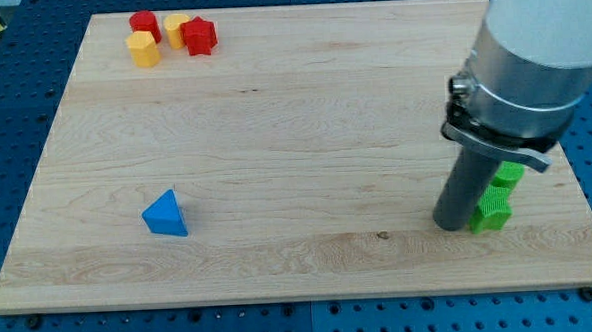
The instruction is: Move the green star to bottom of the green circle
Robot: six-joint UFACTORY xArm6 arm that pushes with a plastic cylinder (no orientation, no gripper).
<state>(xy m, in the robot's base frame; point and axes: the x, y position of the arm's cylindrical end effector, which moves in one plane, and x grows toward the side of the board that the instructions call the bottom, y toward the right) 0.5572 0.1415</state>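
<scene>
Green star (492, 208) beside my tip (451, 222) (touching)

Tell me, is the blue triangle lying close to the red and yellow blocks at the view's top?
No, the blue triangle lies alone toward the view's bottom left, far from the red and yellow blocks clustered near the top left corner.

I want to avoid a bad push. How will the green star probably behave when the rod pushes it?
The green star looks rigid and sits flat on the wooden board, so it should slide, not roll. My tip touches it on the view's left; its points may make it rotate. The green circle looks very close.
</scene>
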